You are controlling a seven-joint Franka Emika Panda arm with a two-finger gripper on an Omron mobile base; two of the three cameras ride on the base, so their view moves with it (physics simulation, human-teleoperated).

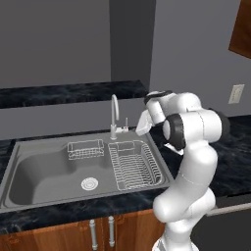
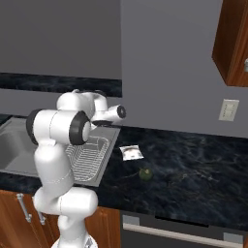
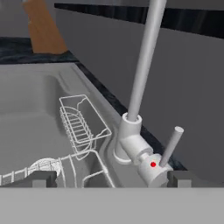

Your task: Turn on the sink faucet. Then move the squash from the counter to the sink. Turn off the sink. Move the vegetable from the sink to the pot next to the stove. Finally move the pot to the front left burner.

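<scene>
The sink faucet [image 3: 144, 65] rises as a thin silver gooseneck [image 1: 114, 113] at the back of the steel sink [image 1: 44, 171]. Its small lever handle [image 3: 171, 146] angles up from the base, which carries a red dot. My gripper [image 3: 111, 178] is open right in front of that base, with the lever just inside the right fingertip [image 3: 183, 177] and not touching it. In the left base view the gripper [image 1: 139, 125] hovers just right of the faucet. The dark green squash [image 2: 145, 173] lies on the black counter [image 2: 193, 169], right of the sink. The pot and stove are out of view.
A wire rack [image 1: 135, 164] fills the sink's right part and a small wire basket [image 3: 81, 124] hangs by the faucet. A white packet [image 2: 131, 152] lies on the counter behind the squash. A wall outlet [image 2: 228, 110] and a wooden upper cabinet [image 2: 232, 43] are on the right.
</scene>
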